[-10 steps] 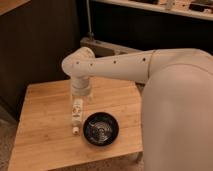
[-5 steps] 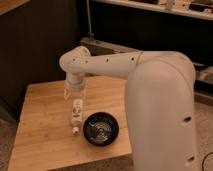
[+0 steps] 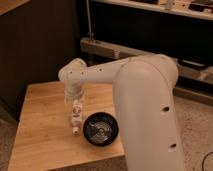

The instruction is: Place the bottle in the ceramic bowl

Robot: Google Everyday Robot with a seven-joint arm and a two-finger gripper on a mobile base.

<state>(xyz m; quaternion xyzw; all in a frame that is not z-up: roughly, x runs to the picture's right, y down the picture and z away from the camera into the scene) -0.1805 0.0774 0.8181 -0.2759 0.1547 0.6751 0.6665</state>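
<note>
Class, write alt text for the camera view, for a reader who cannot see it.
A white robot arm reaches over a wooden table, its gripper directly above a small white bottle. The bottle is just left of a glossy black ceramic bowl, not in it. Dark shelving stands behind.

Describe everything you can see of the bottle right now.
The bottle is small, slim and white, plastic by its look, with a narrow white cap and a faint dark mark on its body. It points cap-down in the picture, toward the table's front edge, directly under the gripper, which is still well above it. It is just left of the ceramic bowl, outside it, near the rim. It lies on the wooden table.
</note>
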